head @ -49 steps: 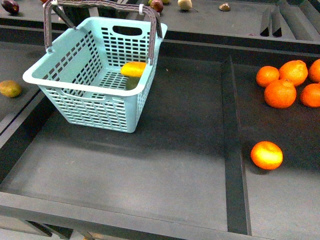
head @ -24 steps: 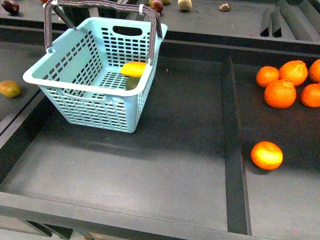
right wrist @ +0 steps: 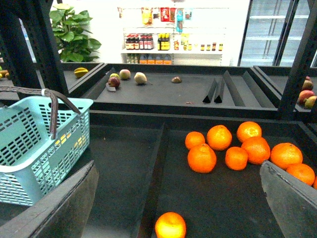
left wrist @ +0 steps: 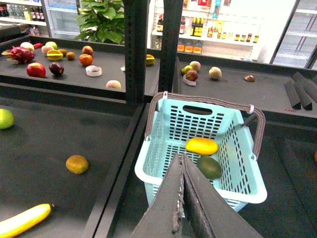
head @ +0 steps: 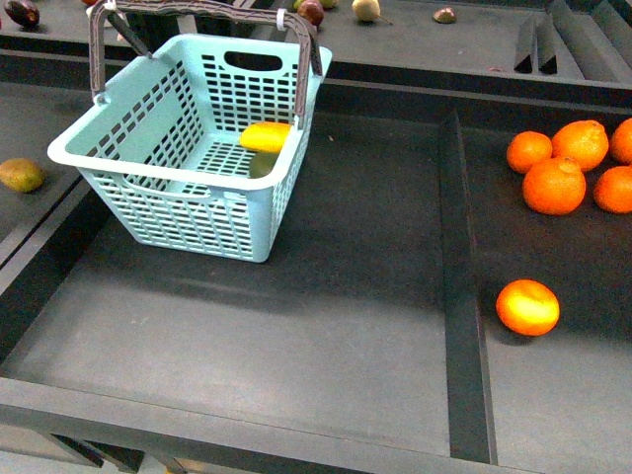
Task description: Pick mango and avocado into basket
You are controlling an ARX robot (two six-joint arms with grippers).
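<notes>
Both task fruits look done. The mango (left wrist: 201,146) lies on the floor of the basket (left wrist: 250,197), and the avocado (left wrist: 210,167) sits just beside it, toward my left wrist camera. In the front view the mango (head: 266,136) shows through the basket's open top near the wall at about 3 o'clock of the basket (head: 158,170); the avocado is only a dark green patch (head: 261,164) under it at 6 o'clock, mostly hidden by the rim.

My left gripper (left wrist: 183,198) hangs above the near rim of the basket, fingers pressed together with nothing between them. My right gripper (right wrist: 178,198) is spread wide, one finger (right wrist: 59,208) at one picture edge and the other at the far edge, empty, looking over the oranges (right wrist: 218,146) in the tray with the basket off to one side. Neither arm shows in the front view.

The basket stands in the middle tray at roughly 10 o'clock of the front view, handles (head: 296,59) swung up. One single orange (head: 527,306) lies alone at 4 o'clock, not part of the job. A brownish fruit (head: 20,175) sits at 9 o'clock outside the basket, also not mine to move.

Judgement: picking and placing finished, nothing left but parking the arms. Risk low; the basket looks slightly tilted but steady.
</notes>
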